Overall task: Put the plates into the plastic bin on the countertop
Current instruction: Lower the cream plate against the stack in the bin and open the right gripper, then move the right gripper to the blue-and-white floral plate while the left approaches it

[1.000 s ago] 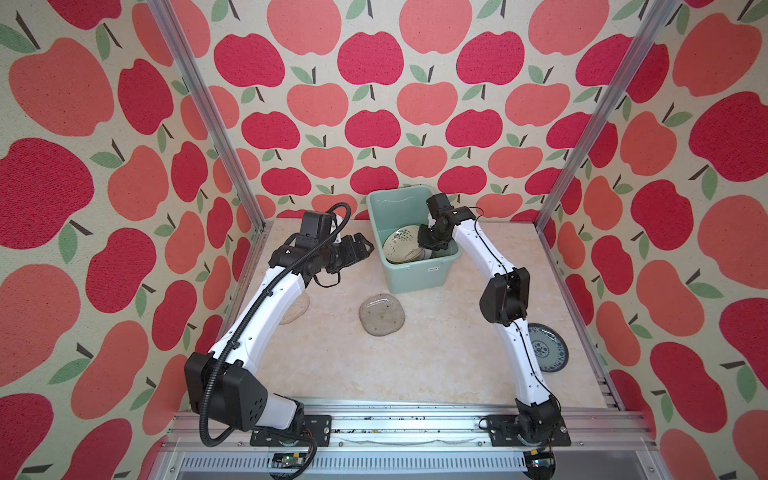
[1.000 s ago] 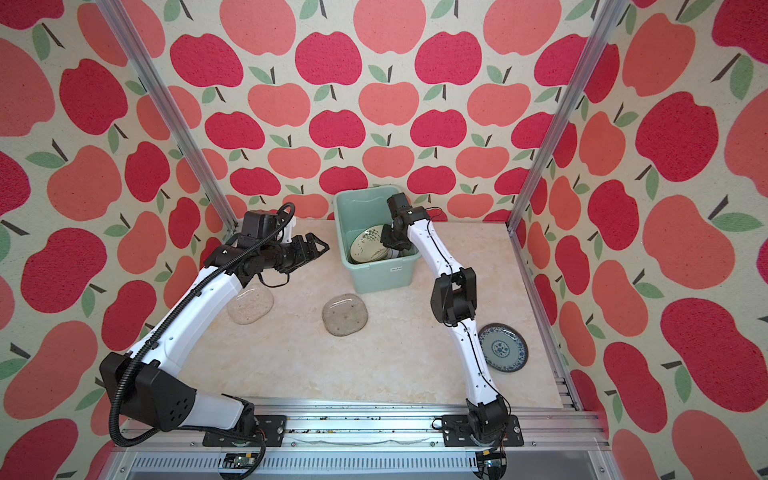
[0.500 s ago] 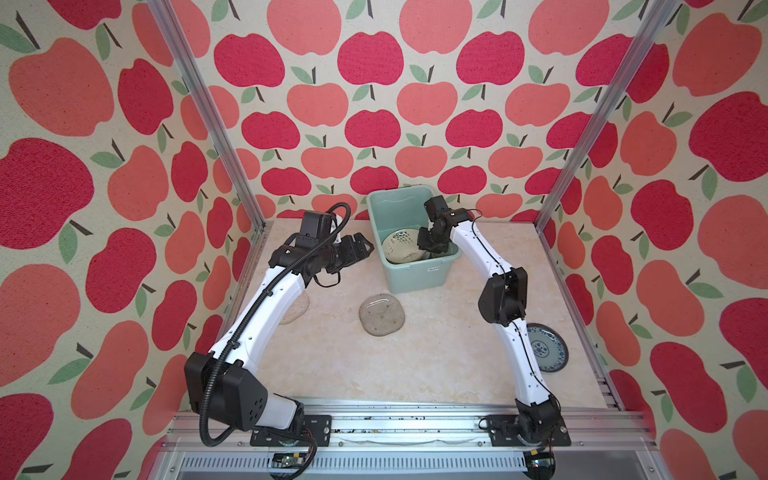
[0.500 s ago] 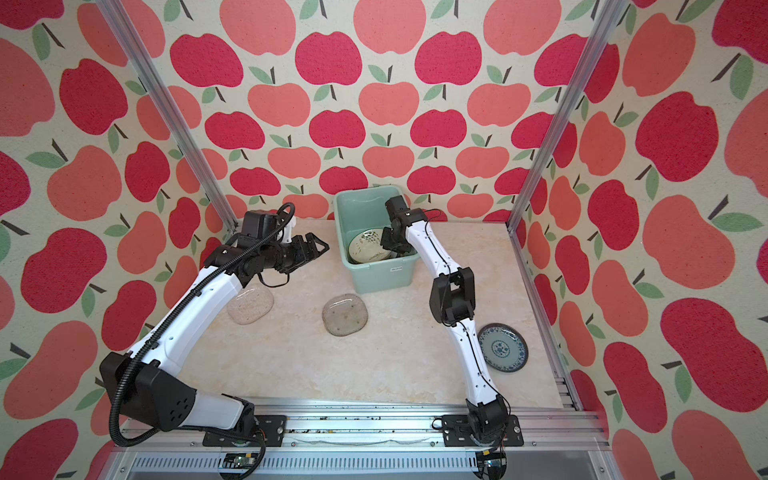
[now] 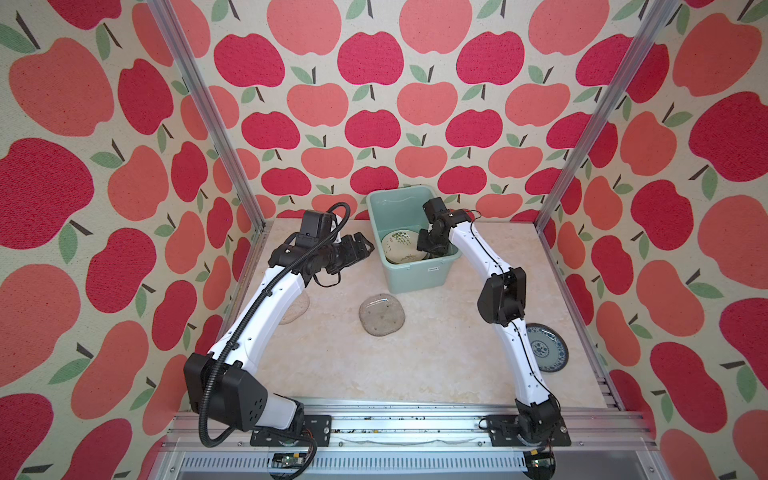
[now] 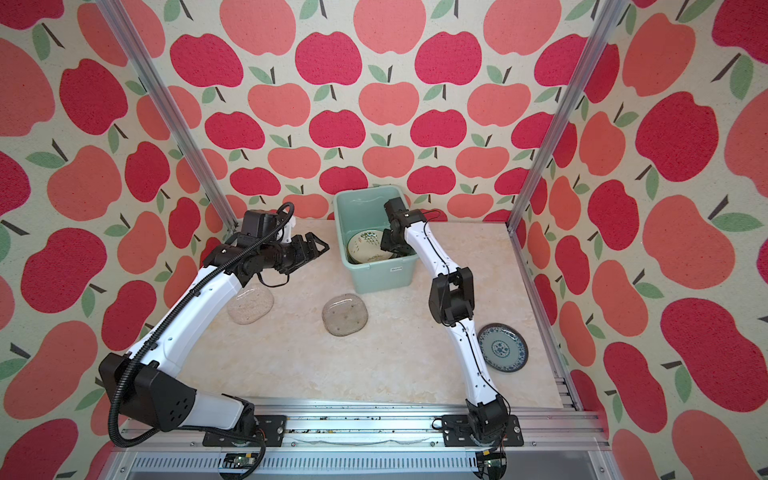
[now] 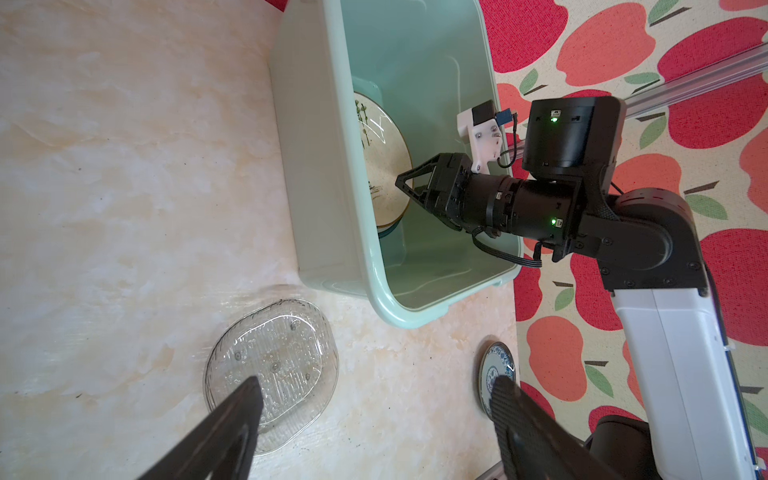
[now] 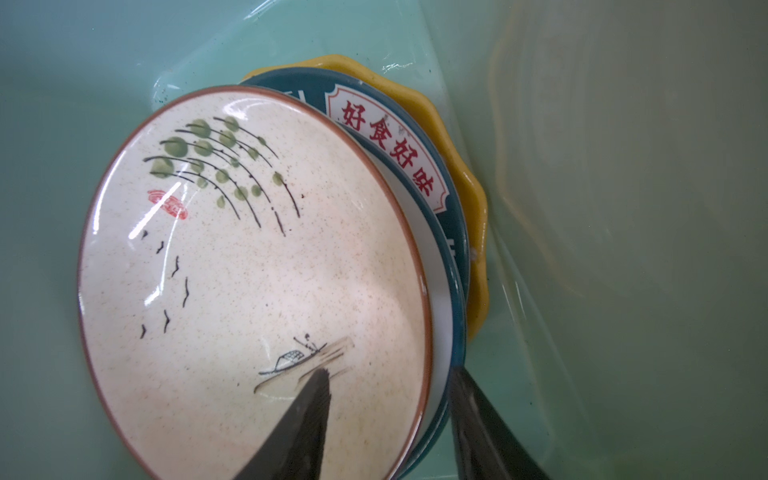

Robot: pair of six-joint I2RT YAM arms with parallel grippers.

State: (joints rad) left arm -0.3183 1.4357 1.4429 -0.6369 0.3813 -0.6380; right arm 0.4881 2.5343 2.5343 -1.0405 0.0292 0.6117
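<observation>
Contents of plastic bin legible only at right wrist: glossy speckled cream plate over teal-rimmed plate, scalloped yellow plate. Right gripper parted astride cream rim; left gripper agape beside bin.

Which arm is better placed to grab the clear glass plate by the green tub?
Left, probably: the left hand is open, empty, near the clear glass plate; the right hand is inside the mint-green plastic bin.

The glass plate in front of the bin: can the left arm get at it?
Probably yes. The left gripper hangs open and empty, and nothing lies between it and the glass plate.
</observation>
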